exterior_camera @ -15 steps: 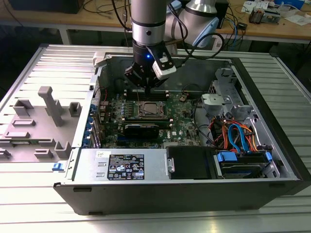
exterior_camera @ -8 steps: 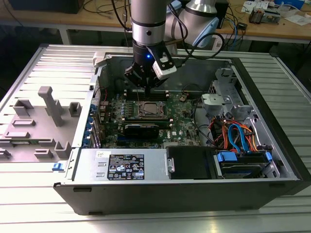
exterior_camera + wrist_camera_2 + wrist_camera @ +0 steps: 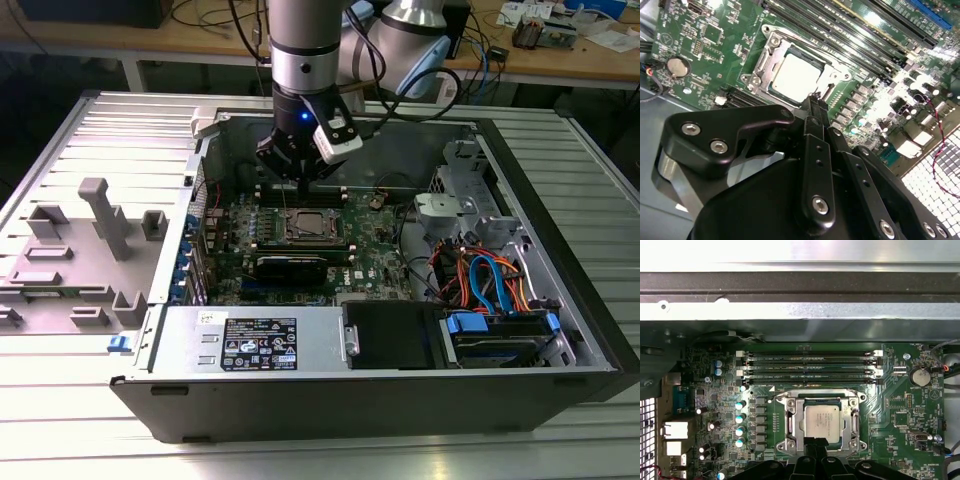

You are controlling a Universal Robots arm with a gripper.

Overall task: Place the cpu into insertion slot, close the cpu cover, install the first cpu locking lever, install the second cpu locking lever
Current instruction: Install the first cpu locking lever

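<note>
The cpu [image 3: 822, 421] lies flat in the insertion slot [image 3: 800, 420] on the green motherboard, its silver-grey top facing up. The cpu cover [image 3: 790, 412] is folded down around it, and the chip shows through the cover's window. In the second wrist view the cpu [image 3: 795, 77] and the cpu cover [image 3: 772, 45] sit just beyond my black fingers. My gripper [image 3: 815, 444] hovers at the socket's near edge, fingers shut together with nothing between them. In the exterior view the gripper [image 3: 300, 178] hangs just above the socket [image 3: 312, 226].
Long black memory slots [image 3: 810, 367] run beside the socket, and a coin battery [image 3: 919, 376] sits further along the board. The case wall [image 3: 800, 295] rises behind them. A power supply [image 3: 255, 340] and a drive bay with blue and orange cables [image 3: 495, 290] fill the case front. A grey fixture [image 3: 80, 250] lies outside.
</note>
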